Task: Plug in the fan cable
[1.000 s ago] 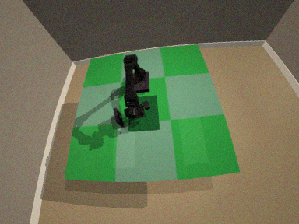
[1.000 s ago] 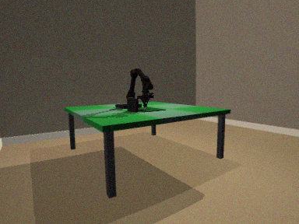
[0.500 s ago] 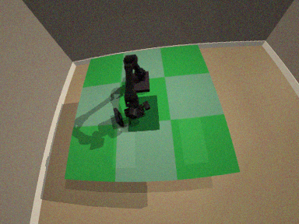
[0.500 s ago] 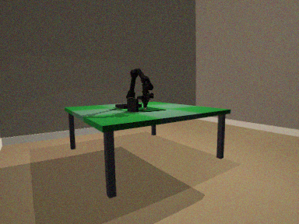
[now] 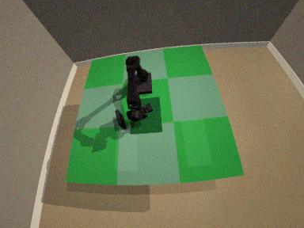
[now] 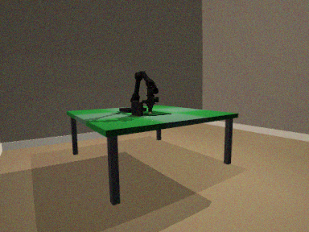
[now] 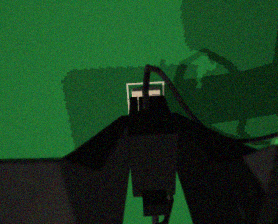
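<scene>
my black two-fingered gripper (image 5: 136, 114) (image 6: 150, 111) (image 7: 149, 123) is clamped on the small black cable plug (image 7: 149, 104), over the pale-outlined header (image 7: 146, 93); i should square it to the pins, then press straight down.

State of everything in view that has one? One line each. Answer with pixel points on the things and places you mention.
gripper (image 5: 136, 114) (image 6: 150, 112) (image 7: 149, 123): closed on the plug, low over the board
plug (image 7: 149, 104): between the fingers, at the header; seating depth can't be told
fan cable (image 7: 179, 95): looped up out of the plug, trailing off to the image's right
header (image 7: 154, 93): partly hidden by the plug, inside a white outline
board (image 5: 152, 126): flat on the table (image 5: 198, 150) (image 6: 177, 122)
</scene>
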`<state>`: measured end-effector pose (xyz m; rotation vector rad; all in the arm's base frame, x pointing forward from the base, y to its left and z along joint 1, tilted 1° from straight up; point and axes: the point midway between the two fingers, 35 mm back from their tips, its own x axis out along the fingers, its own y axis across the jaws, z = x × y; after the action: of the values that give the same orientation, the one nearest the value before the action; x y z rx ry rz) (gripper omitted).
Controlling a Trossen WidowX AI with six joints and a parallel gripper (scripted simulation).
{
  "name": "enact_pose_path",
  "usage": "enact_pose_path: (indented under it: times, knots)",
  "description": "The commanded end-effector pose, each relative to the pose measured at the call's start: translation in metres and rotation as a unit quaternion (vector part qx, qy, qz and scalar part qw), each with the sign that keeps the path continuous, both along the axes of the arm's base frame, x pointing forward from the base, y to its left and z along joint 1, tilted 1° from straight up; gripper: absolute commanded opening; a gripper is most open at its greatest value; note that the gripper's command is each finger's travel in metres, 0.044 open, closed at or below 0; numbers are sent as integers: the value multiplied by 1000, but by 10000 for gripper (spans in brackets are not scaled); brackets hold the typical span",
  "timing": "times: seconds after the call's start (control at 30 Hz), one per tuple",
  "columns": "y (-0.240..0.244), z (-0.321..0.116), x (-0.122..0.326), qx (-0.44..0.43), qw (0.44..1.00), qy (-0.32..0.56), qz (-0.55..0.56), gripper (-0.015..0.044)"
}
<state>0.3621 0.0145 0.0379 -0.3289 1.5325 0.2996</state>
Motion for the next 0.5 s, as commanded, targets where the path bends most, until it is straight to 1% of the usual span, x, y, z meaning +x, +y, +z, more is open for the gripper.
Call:
enact_pose_path:
  times: [0.0, 0.47]
  knots:
    - [0, -3, 0, 0, 1000, 0, -1, 0]
    - [0, -12, 0, 0, 1000, 0, -1, 0]
